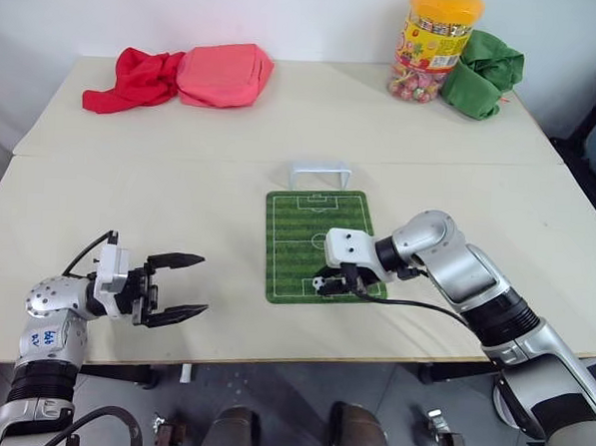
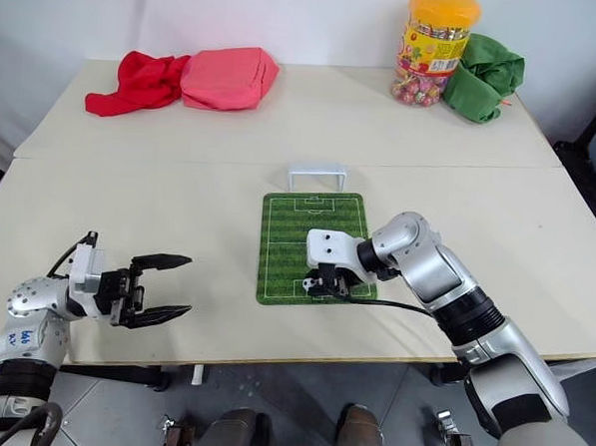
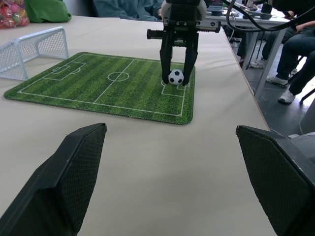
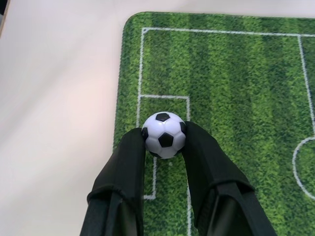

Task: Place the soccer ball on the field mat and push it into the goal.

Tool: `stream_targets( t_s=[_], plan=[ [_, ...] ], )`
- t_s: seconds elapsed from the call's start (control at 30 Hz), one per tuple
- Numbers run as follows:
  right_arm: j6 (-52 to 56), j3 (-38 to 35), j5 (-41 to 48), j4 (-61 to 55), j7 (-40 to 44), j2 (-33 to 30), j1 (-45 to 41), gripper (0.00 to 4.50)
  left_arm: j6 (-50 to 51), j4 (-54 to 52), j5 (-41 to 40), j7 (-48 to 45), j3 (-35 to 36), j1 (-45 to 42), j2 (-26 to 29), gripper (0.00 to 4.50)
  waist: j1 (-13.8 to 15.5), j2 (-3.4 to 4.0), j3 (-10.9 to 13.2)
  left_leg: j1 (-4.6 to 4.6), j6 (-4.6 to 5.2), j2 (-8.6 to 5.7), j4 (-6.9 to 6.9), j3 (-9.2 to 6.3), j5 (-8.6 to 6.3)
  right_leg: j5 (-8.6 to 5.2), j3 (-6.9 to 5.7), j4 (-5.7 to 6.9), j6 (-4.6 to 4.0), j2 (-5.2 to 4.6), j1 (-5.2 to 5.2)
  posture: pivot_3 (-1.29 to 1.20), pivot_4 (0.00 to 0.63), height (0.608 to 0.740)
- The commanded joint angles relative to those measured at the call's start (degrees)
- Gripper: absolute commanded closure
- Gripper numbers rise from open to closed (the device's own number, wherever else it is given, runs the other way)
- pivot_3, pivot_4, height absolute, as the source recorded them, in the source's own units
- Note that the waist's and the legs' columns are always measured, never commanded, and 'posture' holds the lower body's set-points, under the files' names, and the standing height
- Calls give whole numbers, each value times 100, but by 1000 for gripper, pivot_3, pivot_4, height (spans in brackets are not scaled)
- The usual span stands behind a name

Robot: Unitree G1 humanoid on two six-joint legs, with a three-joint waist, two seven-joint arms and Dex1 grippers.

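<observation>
Beige table [image 1: 179,197] carries the field mat [image 1: 303,223]. My right gripper [image 3: 176,78] pinches the soccer ball [image 4: 163,134] low over the mat's near end, opposite the goal [image 1: 319,171], ready to set it down. My left gripper [image 1: 180,289] waits aside with jaws apart, holding nothing.

Red cloth [image 1: 131,79] bunched at table's [image 1: 130,194] far left, touching pink pouch [image 1: 226,74]. Far right: candy jar [image 1: 437,45] with orange lid, upright, green cloth bundle [image 1: 484,73] pressed against it. Seated people's legs [image 3: 295,54] beyond table edge.

Goal [image 1: 319,173] behind field mat [image 1: 300,218] — soccer ball [image 4: 163,134] at mat's near end.
</observation>
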Motion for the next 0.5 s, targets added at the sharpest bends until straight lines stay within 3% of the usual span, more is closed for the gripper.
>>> stream_targets(
  t_s=[0.03,0.5],
  plan=[
    [-76,-77,29,-94,115,-13,-64,3678,-1,-166,-91,-4,124,55,28,0,0,0,0,0,0,0,0,0,0,0,0,0,0,0,0,0,150,740],
    [-104,-115,-11,-23,150,-60,26,3678,-31,-76,-58,79,120,-61,18,0,0,0,0,0,0,0,0,0,0,0,0,0,0,0,0,0,150,740]
  ],
)
